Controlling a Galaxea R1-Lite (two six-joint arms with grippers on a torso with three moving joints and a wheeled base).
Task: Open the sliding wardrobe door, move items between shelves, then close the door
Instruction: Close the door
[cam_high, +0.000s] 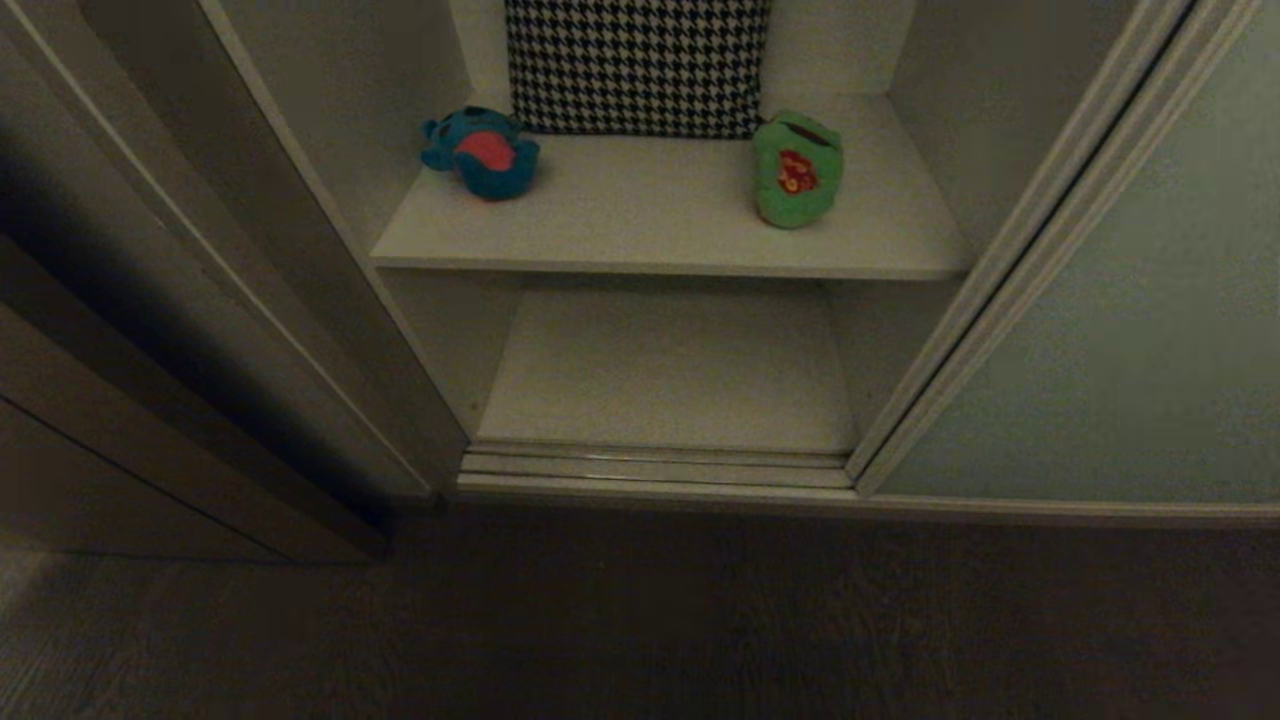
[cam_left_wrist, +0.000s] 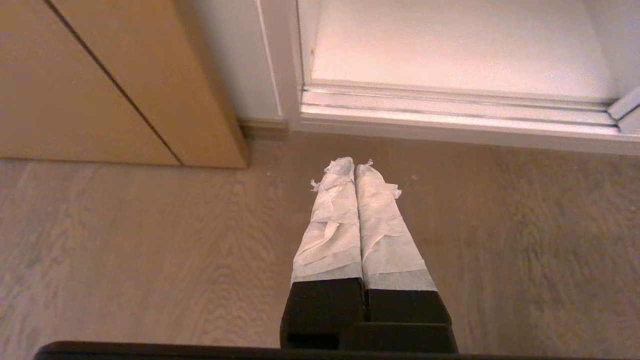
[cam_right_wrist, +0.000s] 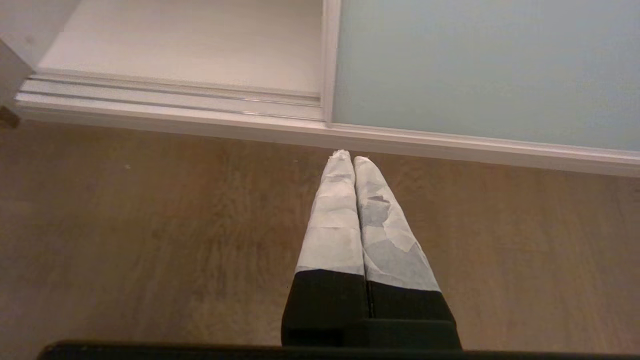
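Observation:
The pale grey-green sliding wardrobe door (cam_high: 1120, 330) stands slid to the right, leaving the compartment open. On the upper white shelf (cam_high: 650, 225) lie a teal-blue bear (cam_high: 482, 153) at the left and a green frog (cam_high: 797, 170) at the right. The lower shelf (cam_high: 670, 370) is bare. Neither arm shows in the head view. My left gripper (cam_left_wrist: 354, 167) hangs shut over the wooden floor before the door track (cam_left_wrist: 450, 102). My right gripper (cam_right_wrist: 348, 158) is shut too, its taped fingers together, just short of the door (cam_right_wrist: 480, 70) and its bottom rail.
A black-and-white houndstooth cushion (cam_high: 637, 65) leans against the back wall between the toys. Light tan wooden panelling (cam_high: 130, 400) juts out at the left of the wardrobe. Wooden floor (cam_high: 640, 620) lies in front.

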